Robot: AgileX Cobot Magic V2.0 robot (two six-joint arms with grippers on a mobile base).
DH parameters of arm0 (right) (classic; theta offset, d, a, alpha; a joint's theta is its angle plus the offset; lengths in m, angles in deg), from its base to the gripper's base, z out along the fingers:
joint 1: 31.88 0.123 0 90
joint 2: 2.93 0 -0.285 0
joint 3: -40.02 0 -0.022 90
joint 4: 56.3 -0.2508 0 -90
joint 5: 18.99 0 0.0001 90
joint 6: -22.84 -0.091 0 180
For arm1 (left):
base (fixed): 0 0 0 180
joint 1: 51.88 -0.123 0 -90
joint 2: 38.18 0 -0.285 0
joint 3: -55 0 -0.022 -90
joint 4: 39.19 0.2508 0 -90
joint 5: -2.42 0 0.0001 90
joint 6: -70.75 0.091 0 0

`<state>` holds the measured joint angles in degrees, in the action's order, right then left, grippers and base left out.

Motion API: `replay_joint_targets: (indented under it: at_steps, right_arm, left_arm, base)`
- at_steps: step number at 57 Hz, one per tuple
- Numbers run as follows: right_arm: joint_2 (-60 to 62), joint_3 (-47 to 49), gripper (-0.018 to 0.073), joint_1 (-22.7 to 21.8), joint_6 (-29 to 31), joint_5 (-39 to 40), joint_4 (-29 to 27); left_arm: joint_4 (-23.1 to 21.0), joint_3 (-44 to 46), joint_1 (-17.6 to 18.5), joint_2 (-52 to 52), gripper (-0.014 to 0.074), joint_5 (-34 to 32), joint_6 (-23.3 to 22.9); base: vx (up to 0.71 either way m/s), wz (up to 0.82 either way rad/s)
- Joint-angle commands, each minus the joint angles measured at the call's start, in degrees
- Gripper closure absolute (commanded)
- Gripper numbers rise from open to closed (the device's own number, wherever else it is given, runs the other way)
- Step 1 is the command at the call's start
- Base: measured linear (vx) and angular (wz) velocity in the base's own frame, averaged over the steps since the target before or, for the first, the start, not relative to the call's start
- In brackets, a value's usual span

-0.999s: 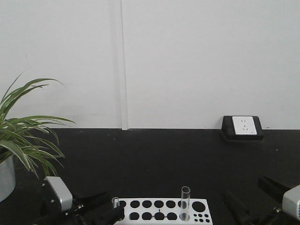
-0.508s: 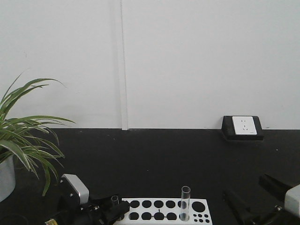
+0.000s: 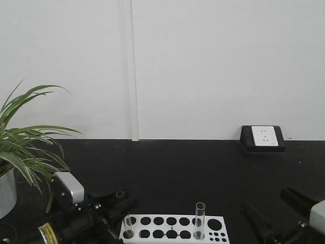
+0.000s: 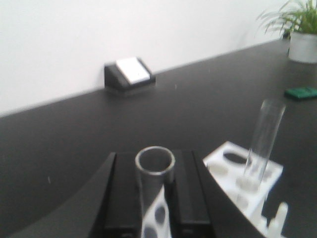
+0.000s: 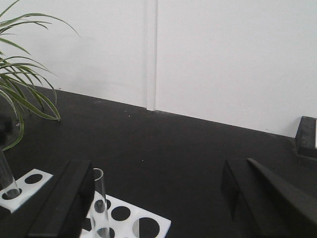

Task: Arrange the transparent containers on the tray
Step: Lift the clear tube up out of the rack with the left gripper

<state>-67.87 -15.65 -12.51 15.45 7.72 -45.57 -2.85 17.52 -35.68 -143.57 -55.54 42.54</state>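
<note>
Count first: you have two test tubes, one white rack point(image 3: 165, 227) with round holes, two grippers, one potted plant point(image 3: 25, 147) at the far left, and one wall socket box point(image 3: 263, 137) at the far right of the black table point(image 3: 177, 173). Both tubes are slender clear glass with open round rims, far narrower than the rack.

Your left test tube point(image 3: 127, 226) leans a little at the rack's left end with its bottom in an end hole. Your left gripper point(image 3: 122, 200) has its black fingers point(image 4: 124, 198) pressed against the tube on either side, pinching it just below the rim.

Your right test tube point(image 3: 200, 221) stands upright in a hole toward the rack's right end, apart from both grippers.

Your right gripper point(image 5: 157, 171) sits low, right of the rack, with its fingers spread wide and nothing between them
</note>
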Motion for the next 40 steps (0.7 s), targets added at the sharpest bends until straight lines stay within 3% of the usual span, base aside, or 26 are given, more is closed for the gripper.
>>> replay_joint_targets:
  at_steps: [1, 6, 10, 15, 19, 30, 40]
  right_arm:
    - [0.6, 1.8, -0.0018, 0.0, 0.6, 4.9, -0.2]
    - [0.6, 1.8, -0.0018, 0.0, 0.6, 4.2, -0.2]
    - [0.5, 1.8, -0.0018, 0.0, 0.6, 3.2, -0.2]
    - [0.0, 1.8, -0.0018, 0.0, 0.6, 2.3, -0.2]
    - [-1.8, 1.8, -0.0018, 0.0, 0.6, 2.3, 0.1]
    - [-11.0, 1.8, -0.0018, 0.0, -0.8, 10.6, 4.3]
    - [-20.1, 1.8, -0.0018, 0.0, -2.9, 22.9, 8.4]
  left_arm:
    - [-1.9, 2.2, 0.3, 8.0, 0.0596, -2.4, -0.6]
    - [-1.2, 4.4, 0.3, 13.9, 0.0596, 4.4, -0.6]
    - [2.2, 7.1, 0.3, 18.2, 0.0596, 11.5, -1.7]
    - [7.6, 10.0, 0.3, 22.9, 0.0596, 20.7, -8.2]
    - [13.1, 11.5, 0.3, 26.4, 0.0596, 26.6, -15.9]
    - [30.8, 11.9, 0.3, 32.9, 0.0596, 30.8, -30.1]
    - [36.4, 11.9, 0.3, 34.4, 0.0596, 35.1, -37.9]
  base:
    - [0.00, 0.00]
    - [0.00, 0.00]
    - [0.00, 0.00]
    - [0.00, 0.00]
    - [0.00, 0.00]
    - [0.00, 0.00]
    - [0.00, 0.00]
